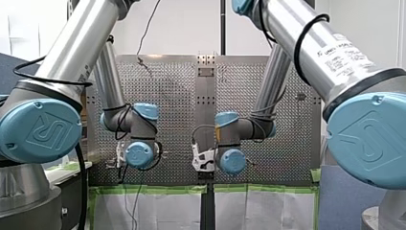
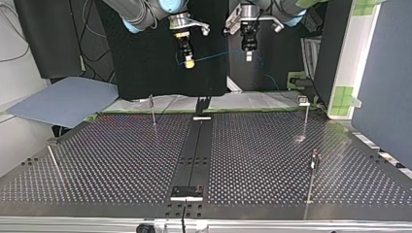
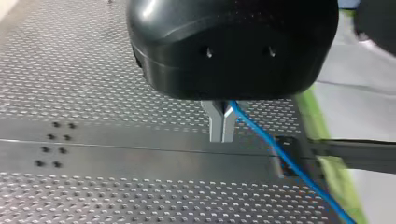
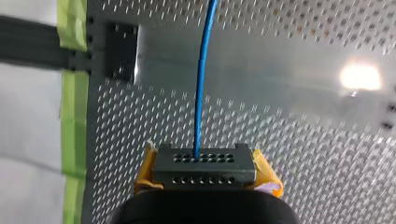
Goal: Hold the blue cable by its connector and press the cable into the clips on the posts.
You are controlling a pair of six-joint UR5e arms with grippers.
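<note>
Connector (image 4: 204, 169): black rectangular block with two rows of holes, clamped between my right gripper's (image 2: 188, 59) yellow pads (image 4: 145, 170).
Blue cable (image 4: 201, 93): thin and smooth, stretched from the connector to my left gripper (image 3: 222, 136), above the table.
Left fingers (image 3: 215, 123): bare metal, pressed together on the cable.
Posts (image 2: 153, 110): slender upright rods on the perforated metal table (image 2: 121, 155), well apart from the cable.

Silver tubes form my left arm (image 1: 76, 43) and my right arm (image 1: 316, 43), with pale blue joint caps (image 1: 40, 129) bearing logos. Black cables (image 1: 296, 52) loop around them; a printed label (image 1: 347, 55) sits at the front view's 2 o'clock. The housing of my left end effector (image 3: 222, 137) is glossy black, with metal fingers (image 3: 215, 123); my right end effector (image 4: 205, 170) shows yellow pads (image 4: 145, 170).
</note>
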